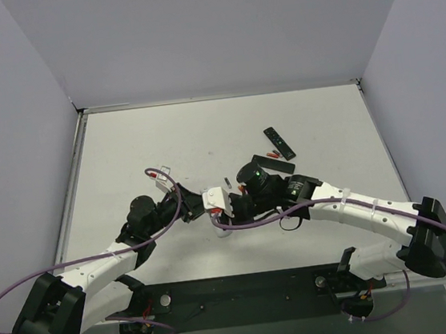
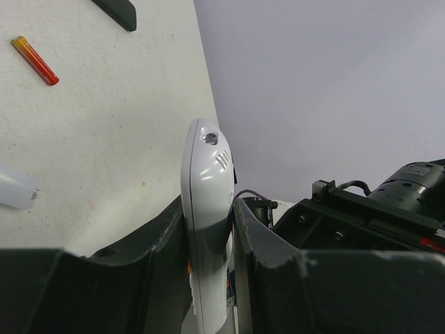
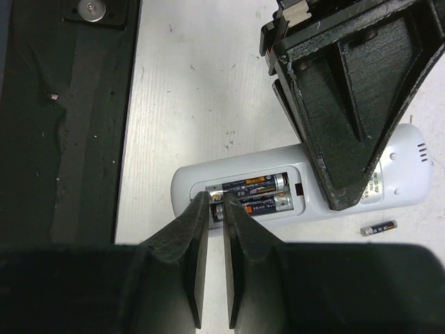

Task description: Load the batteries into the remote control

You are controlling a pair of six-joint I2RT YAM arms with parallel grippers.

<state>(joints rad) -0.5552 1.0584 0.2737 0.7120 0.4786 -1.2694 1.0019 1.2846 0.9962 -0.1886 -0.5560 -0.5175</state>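
The white remote (image 3: 407,174) is held up in the air with its battery bay open. Two dark grey batteries (image 3: 261,184) sit side by side in the bay. My left gripper (image 2: 208,209) is shut on the remote (image 2: 205,156) across its thickness, and holds it on edge in the left wrist view. My right gripper (image 3: 219,200) has its tips at the bay's left end. Its jaws stand almost shut by the end cap of the upper battery. In the top view both grippers, left (image 1: 199,206) and right (image 1: 233,208), meet at the remote (image 1: 213,197) over the middle of the table.
A black remote (image 1: 279,143) lies behind the right arm, with red batteries (image 1: 268,158) beside it. One red battery (image 1: 153,175) lies to the left and also shows in the left wrist view (image 2: 33,60). A loose dark battery (image 3: 381,227) lies beside the white remote.
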